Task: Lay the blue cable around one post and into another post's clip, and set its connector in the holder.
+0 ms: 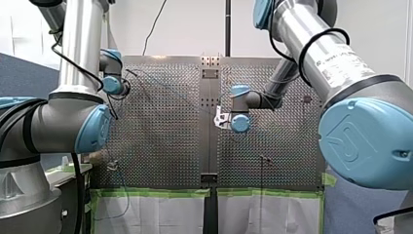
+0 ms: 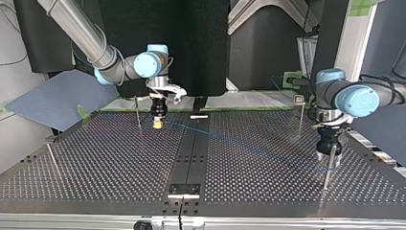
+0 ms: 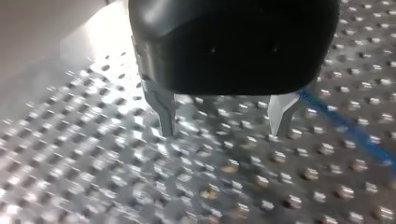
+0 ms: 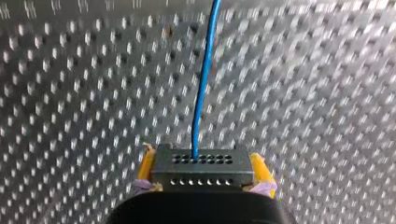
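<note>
My right gripper is shut on a black connector with rows of holes, held between yellow pads. The blue cable runs straight ahead from it over the perforated plate. In the top view that gripper hangs low at the back left, and the cable stretches across the table toward my left gripper. My left gripper is open just above the plate, nothing between its metal fingers. The cable passes beside one finger. A thin post stands close to it.
More thin posts stand on the plate: one beside my right gripper, one with a clip on top at the back right, one at the top view's left. A small white piece and a dark block sit on the centre strip.
</note>
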Robot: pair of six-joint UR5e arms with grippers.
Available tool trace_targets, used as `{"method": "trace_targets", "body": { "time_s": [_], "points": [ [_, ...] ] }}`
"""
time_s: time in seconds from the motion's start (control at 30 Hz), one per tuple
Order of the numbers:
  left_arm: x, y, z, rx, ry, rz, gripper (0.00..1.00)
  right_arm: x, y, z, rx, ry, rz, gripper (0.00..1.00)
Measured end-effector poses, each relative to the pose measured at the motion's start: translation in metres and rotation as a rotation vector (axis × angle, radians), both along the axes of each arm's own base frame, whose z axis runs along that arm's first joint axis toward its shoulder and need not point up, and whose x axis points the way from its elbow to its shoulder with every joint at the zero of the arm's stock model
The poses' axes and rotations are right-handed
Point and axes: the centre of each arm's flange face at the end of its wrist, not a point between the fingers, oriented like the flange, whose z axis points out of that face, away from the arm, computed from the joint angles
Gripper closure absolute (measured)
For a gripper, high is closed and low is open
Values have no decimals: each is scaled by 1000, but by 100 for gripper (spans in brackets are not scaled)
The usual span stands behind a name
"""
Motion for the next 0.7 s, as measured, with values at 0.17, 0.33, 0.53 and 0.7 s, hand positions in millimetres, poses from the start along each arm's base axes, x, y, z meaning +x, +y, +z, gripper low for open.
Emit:
{"method": "trace_targets", "body": {
  "time_s": [0.17, 0.33, 0.53, 0.7],
  "points": [
    [2, -1, -8, -2, 13, -1, 1, -28, -9, -15, -1, 4, -66, 100],
    [2, -1, -8, -2, 15, 1, 1, -55, -19, -30, 0, 1, -93, 100],
    [2, -1, -8, -3, 15, 1, 1, -86, -28, -44, 3, -9, -114, 100],
    [2, -1, -9, -4, 15, 1, 1, -113, -34, -56, 4, -8, -165, 100]
  ]
}}
